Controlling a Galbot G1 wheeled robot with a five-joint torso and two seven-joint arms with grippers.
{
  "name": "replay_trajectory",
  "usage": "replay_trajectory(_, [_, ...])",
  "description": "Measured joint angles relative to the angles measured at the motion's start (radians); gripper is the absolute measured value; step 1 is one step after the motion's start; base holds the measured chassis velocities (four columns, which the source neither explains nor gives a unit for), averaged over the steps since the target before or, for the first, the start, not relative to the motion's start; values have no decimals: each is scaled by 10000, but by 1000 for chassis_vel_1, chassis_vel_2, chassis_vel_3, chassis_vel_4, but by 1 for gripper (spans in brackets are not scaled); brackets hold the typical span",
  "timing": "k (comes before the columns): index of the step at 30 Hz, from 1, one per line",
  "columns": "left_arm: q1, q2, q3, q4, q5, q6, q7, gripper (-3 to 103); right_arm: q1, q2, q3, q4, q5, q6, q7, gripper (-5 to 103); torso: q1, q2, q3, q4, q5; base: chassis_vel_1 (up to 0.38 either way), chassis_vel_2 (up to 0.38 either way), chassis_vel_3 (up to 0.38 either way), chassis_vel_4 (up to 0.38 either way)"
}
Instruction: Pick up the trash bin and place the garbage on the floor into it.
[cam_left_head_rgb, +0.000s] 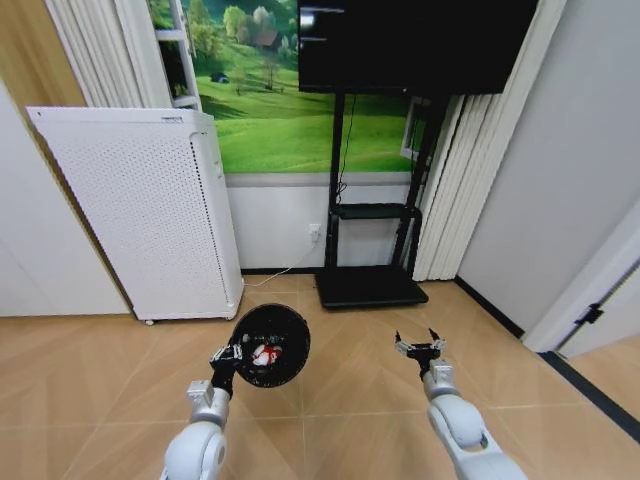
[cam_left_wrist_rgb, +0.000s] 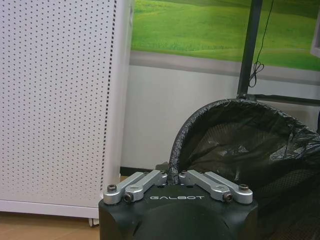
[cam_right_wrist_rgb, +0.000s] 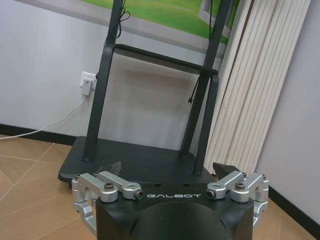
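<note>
The trash bin (cam_left_head_rgb: 270, 345) is a small black round basket with a black liner, held up off the floor in the head view. My left gripper (cam_left_head_rgb: 233, 354) is shut on its near rim. In the left wrist view the bin's rim (cam_left_wrist_rgb: 210, 110) rises right behind the closed left gripper (cam_left_wrist_rgb: 173, 175). Inside the bin lies garbage (cam_left_head_rgb: 264, 353), red and white pieces. My right gripper (cam_left_head_rgb: 420, 345) hovers open over bare floor to the right, holding nothing. The right wrist view has the same open right gripper (cam_right_wrist_rgb: 167, 172) facing the TV stand.
A white perforated cabinet (cam_left_head_rgb: 150, 210) stands at the left wall. A black TV stand (cam_left_head_rgb: 370, 285) with a flat base sits ahead, under a dark screen (cam_left_head_rgb: 415, 45). A white cable (cam_right_wrist_rgb: 45, 125) runs from a wall socket. Wooden floor (cam_left_head_rgb: 350, 390) spreads around both arms.
</note>
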Motion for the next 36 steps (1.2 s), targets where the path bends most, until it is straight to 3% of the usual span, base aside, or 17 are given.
replay_trajectory(10, [152, -156, 19, -63, 89, -25, -97, 3, -128, 52, 41, -47, -4, 329, -74, 100, 0, 0, 0, 2, 2, 34, 39, -28, -32])
replay_trajectory(17, [832, -749, -23, -567, 31, 51, -1103, 3, -319, 56, 79, -3, -24, 364, -133, 100, 0, 0, 0, -1, -2, 0, 0, 0, 0])
replay_trajectory(19, [1180, -1112, -396, -1098, 7, 412, -1803, 3, -347, 12, 98, -3, -26, 364, -172, 100, 0, 0, 0, 1, 1, 0, 0, 0, 0])
replay_trajectory(22, [1503, -1176, -767, -1411, -121, 492, -1905, 3, -351, -32, 120, -6, -16, 364, -222, 100, 0, 0, 0, 2, 0, 0, 0, 0, 0])
replay_trajectory(30, [1988, -994, -1658, -1315, -383, 242, -1433, 3, -342, -62, 133, -12, 18, 354, -271, 100, 0, 0, 0, 1, 0, 0, 0, 0, 0])
replay_trajectory(34, [2405, -882, -2399, -801, -726, -301, -853, 3, -283, -43, 86, -12, 23, 315, -278, 100, 0, 0, 0, 3, -1, 0, 0, 0, 0])
replay_trajectory(35, [2671, -931, -2746, -368, -903, -875, -230, 3, -222, -35, 24, -11, 23, 258, -277, 100, 0, 0, 0, 3, -2, 0, 0, 0, 0])
replay_trajectory(36, [2671, -931, -2746, -368, -903, -875, -230, 3, -222, -35, 24, -11, 23, 258, -277, 100, 0, 0, 0, 3, -2, 0, 0, 0, 0])
